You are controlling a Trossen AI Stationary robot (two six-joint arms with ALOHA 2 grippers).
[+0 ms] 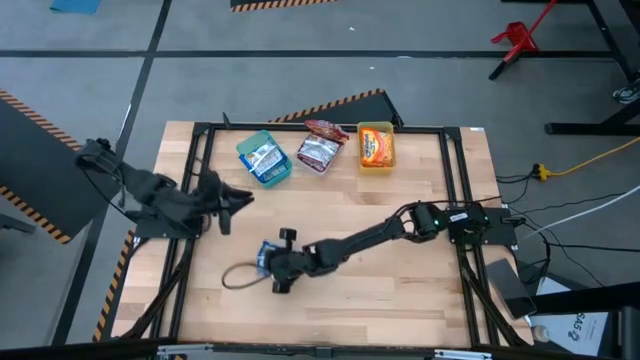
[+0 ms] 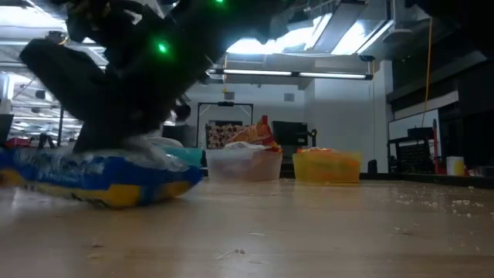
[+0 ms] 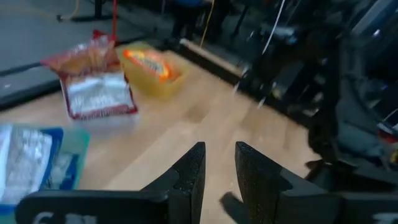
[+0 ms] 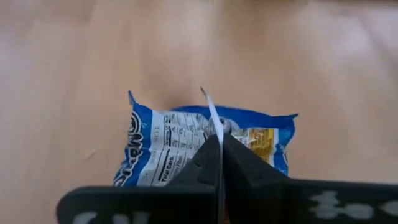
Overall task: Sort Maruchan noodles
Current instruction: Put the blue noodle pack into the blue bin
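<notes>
Right gripper (image 4: 220,155) pinching blue noodle packet (image 4: 186,149)
I see its jaws closed on the packet's wrapper; nutrition panel visible, brand unreadable. Left gripper (image 3: 219,165) slightly parted, empty.

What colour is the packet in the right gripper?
Blue packet, with a white label; clearest in the right wrist view.

"Total Carb." on blue packet (image 4: 186,149)

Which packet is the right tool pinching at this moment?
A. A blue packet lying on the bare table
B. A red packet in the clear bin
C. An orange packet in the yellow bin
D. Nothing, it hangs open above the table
A: the right wrist view shows the right tool shut on the raised edge of the blue packet, which lies on the bare wooden table, away from the bins.
</notes>
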